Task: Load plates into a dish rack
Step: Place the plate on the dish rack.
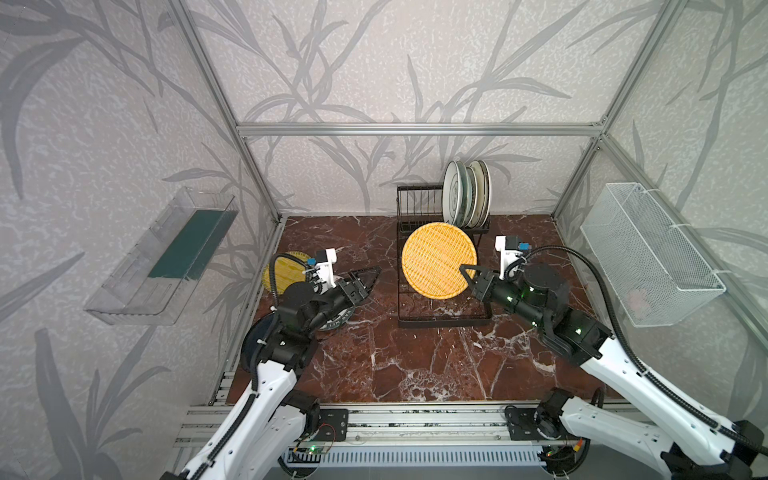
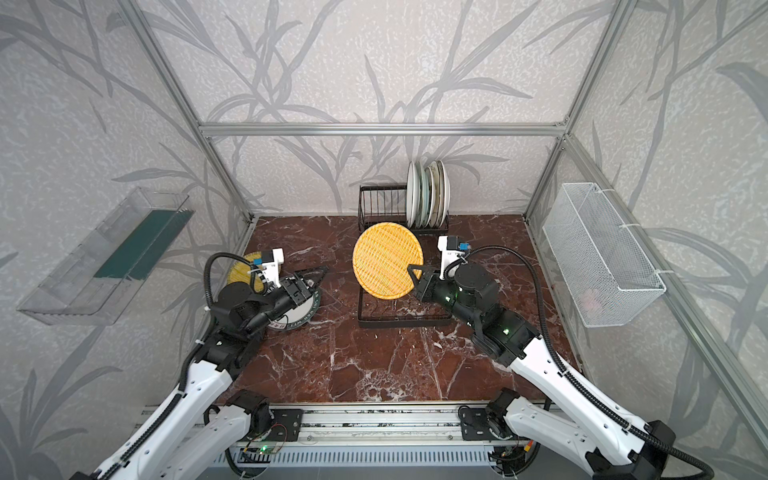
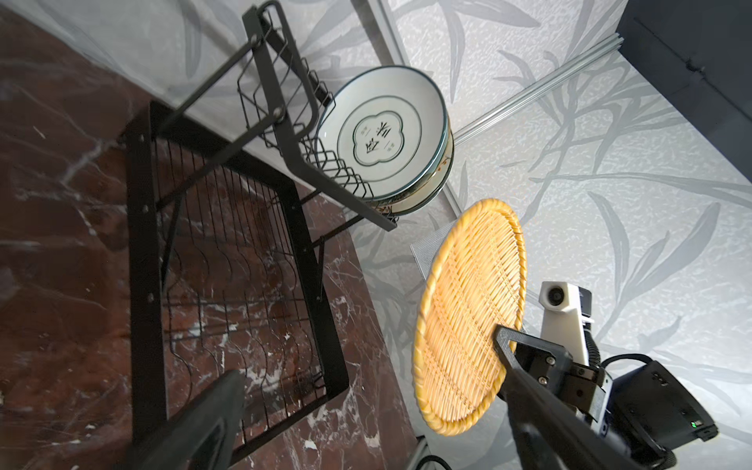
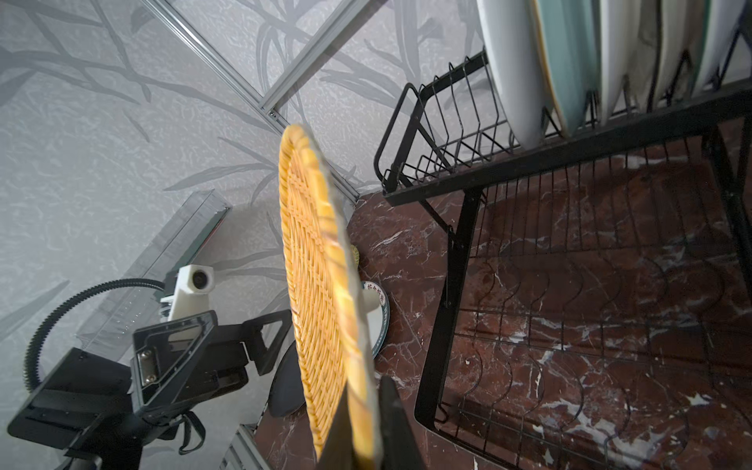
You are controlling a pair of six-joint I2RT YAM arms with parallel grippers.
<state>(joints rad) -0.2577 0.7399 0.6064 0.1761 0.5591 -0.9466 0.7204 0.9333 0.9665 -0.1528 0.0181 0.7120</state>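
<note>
Gleaming red marble beneath rack (leaf-print walls)

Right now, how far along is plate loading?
Done: about five plates stand in the upper slots of the rack. In hand: right gripper shut on the orange woven plate, on edge over the rack's base. To do: a yellow woven plate, a white lettered plate and a dark plate on the table by the open left gripper.
</note>
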